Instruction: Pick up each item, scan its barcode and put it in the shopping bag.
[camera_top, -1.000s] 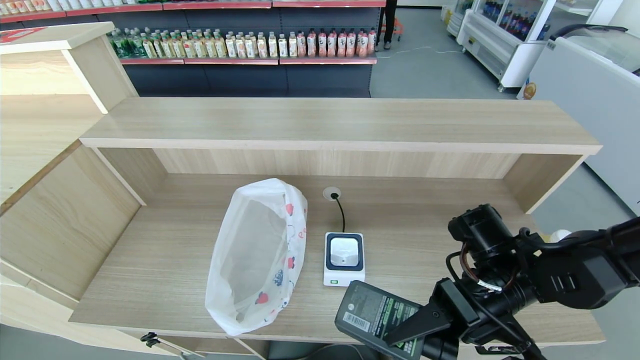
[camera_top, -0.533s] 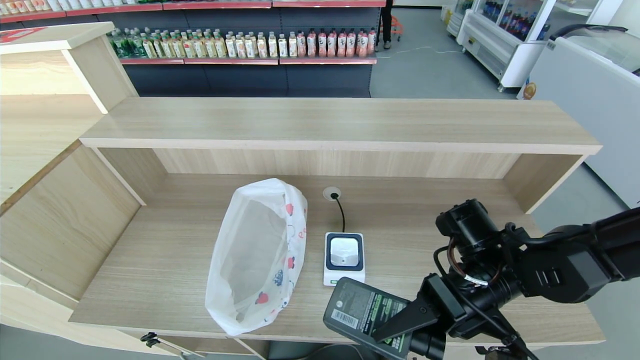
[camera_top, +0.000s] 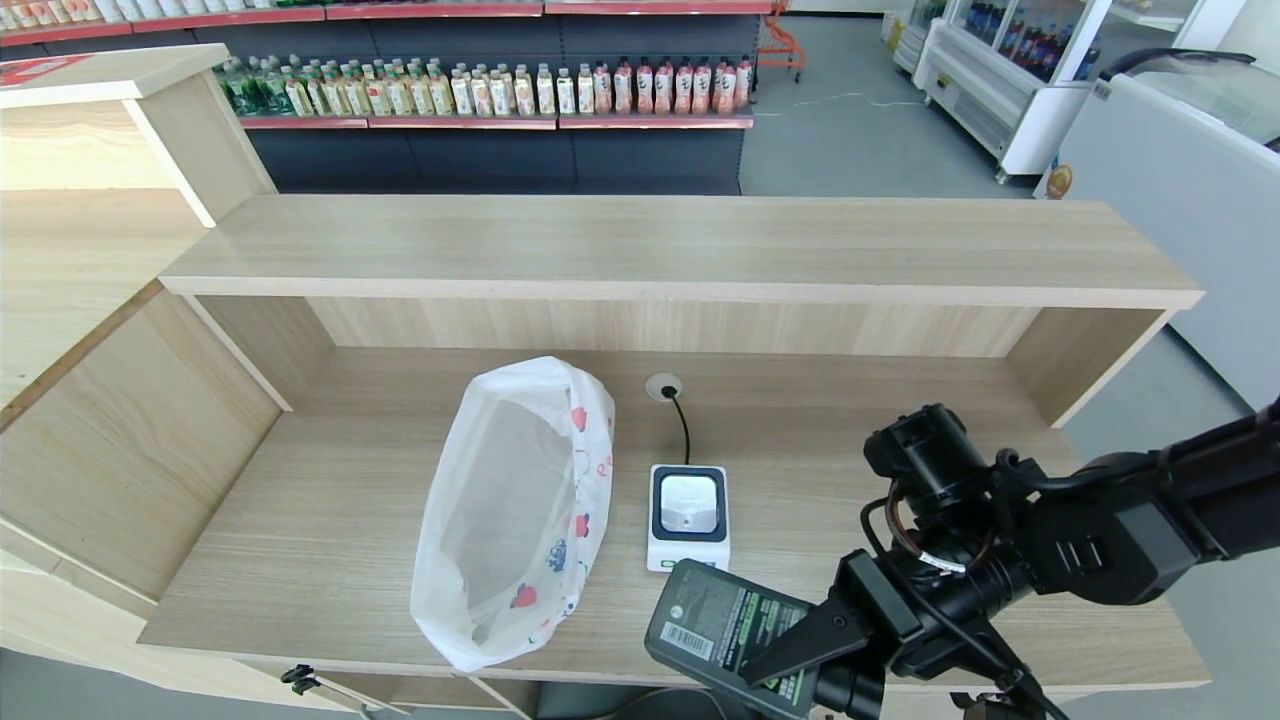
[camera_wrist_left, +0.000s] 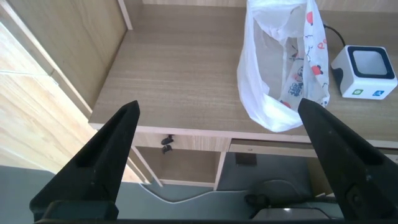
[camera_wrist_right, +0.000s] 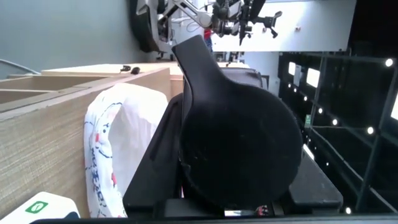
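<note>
My right gripper (camera_top: 792, 655) is shut on a flat dark grey pack (camera_top: 722, 622) with green print, its barcode label (camera_top: 688, 640) facing up. The pack hangs over the counter's front edge, just in front of the white barcode scanner (camera_top: 688, 515). Left of the scanner stands the white printed shopping bag (camera_top: 515, 505), its mouth facing up. In the left wrist view my left gripper (camera_wrist_left: 217, 162) is open, high in front of the counter edge, with the bag (camera_wrist_left: 283, 62) and scanner (camera_wrist_left: 365, 71) beyond it. The right wrist view shows a black finger (camera_wrist_right: 236, 143) against the pack and the bag (camera_wrist_right: 118, 143) behind.
A raised wooden shelf (camera_top: 680, 250) runs along the back of the counter, with side walls at both ends. The scanner's cable runs to a hole (camera_top: 664, 386) behind it. Bare counter (camera_top: 850, 460) lies right of the scanner.
My right gripper has carried the pack a little to the left, nearer the scanner's front, then nearly stopped. The bag and scanner have not moved.
</note>
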